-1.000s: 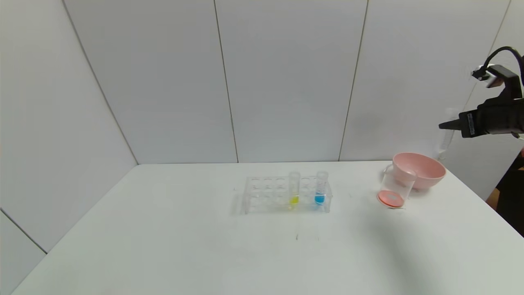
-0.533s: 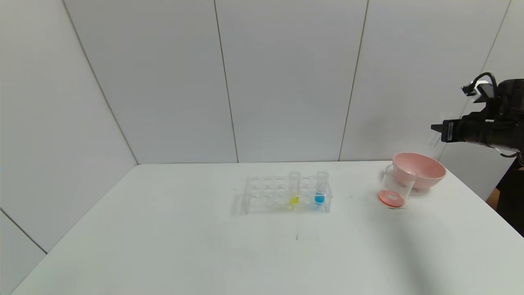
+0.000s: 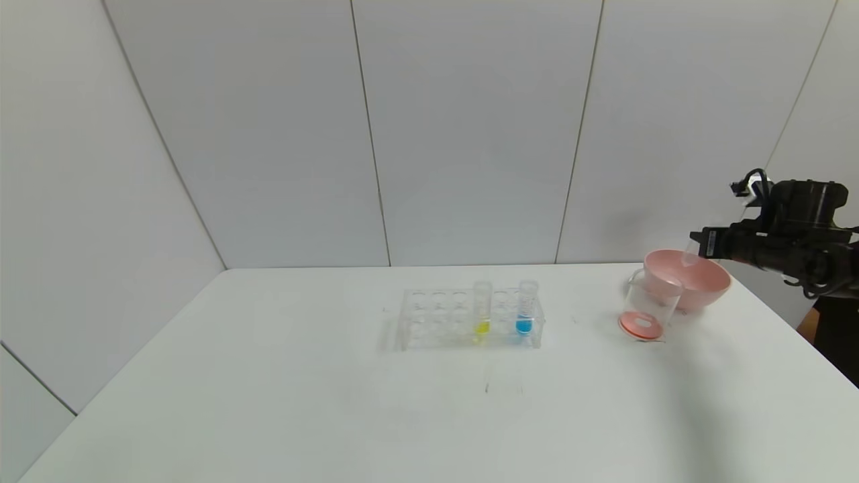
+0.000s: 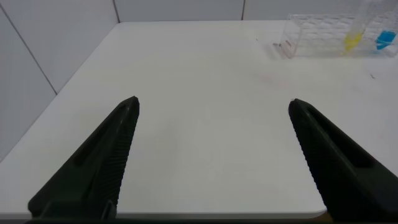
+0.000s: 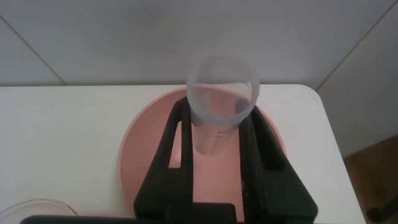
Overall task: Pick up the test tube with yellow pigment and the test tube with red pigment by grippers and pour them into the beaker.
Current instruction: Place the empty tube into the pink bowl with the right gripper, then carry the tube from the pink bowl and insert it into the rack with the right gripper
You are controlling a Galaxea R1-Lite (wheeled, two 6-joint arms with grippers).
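Note:
The test tube with yellow pigment [image 3: 482, 312] stands upright in a clear rack [image 3: 436, 318] at the table's middle, and also shows in the left wrist view [image 4: 353, 38]. The beaker [image 3: 647, 305] stands to the right with red-orange liquid in its bottom. My right gripper [image 3: 701, 243] is shut on a clear test tube [image 5: 221, 106] with no liquid showing in it, held above the pink bowl [image 5: 143, 155]. My left gripper [image 4: 214, 104] is open and empty over the table's near left part, out of the head view.
A blue-liquid tube [image 3: 526, 308] stands in the rack right of the yellow one. The pink bowl [image 3: 704, 278] sits just behind and right of the beaker, near the table's right edge. White walls close the back and left.
My right gripper has come down and a little left with the tube, from high by the right wall to just above the pink bowl. Nothing else has moved.

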